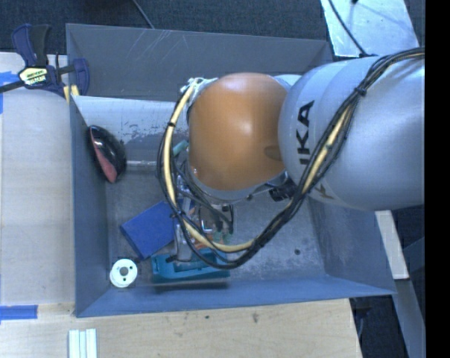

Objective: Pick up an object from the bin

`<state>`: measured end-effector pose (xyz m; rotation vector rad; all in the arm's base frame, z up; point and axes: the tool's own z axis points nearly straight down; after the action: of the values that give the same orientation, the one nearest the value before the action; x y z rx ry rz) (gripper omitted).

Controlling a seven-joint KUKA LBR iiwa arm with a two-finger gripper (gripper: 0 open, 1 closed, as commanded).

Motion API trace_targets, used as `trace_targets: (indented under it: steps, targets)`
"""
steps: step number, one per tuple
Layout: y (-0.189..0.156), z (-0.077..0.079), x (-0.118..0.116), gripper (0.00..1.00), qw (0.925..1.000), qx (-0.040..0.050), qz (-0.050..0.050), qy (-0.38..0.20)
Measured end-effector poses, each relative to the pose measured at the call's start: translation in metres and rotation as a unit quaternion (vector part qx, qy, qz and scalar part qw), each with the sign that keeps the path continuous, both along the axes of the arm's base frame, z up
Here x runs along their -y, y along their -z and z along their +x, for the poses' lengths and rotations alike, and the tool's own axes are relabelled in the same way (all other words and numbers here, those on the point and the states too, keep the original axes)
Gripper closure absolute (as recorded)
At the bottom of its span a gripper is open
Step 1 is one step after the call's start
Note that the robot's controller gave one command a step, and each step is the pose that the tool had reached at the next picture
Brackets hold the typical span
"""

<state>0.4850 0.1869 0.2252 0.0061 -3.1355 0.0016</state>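
Room for moving is smallest on the near side. The gripper [185, 248] stands low in the grey bin [299, 286], close to the front wall. Just below the gripper a teal flat thing [189, 268] lies along the foot of that wall. The gripper's lower end seems to reach the upper edge of the teal flat thing, but I cannot say if they touch. To the right of the gripper the bin floor is bare up to the right wall, so the most open room is on that side.

Much is hidden. The orange cover [236, 133] and the silver arm [359, 140] stand over the middle of the floor, behind the gripper. Yellow and black cables [169, 151] hang around it and cross in front of its lower end. Because of this I cannot tell whether the gripper is open or closed, or whether it has hold of anything. A black cable loop also lies over the right end of the teal flat thing.

Just to the left of the gripper lies a blue square piece [147, 228], turned on a corner; its right corner goes under the cables. Further left and lower, near the front left corner, sits a white round disc [124, 273], apart from the blue square piece. Far to the upper left, against the left wall, rests a dark oval thing [106, 151] with a reddish face, well apart from the gripper.
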Motion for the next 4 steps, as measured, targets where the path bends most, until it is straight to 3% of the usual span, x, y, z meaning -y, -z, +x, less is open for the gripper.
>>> trace_targets:
  steps: [1,2,3,4]
  targets:
    - [-0.005,0.002,0.001,0.00,1.0000,0.0043,0.001,0.002]
    - [0.016,0.030,-0.002,0.00,0.9997,0.0058,0.001,0.025]
    - [0.016,0.068,0.022,0.00,0.9987,0.0053,0.001,0.051]
    - [0.054,0.055,0.057,0.00,0.9994,0.0058,0.001,0.034]
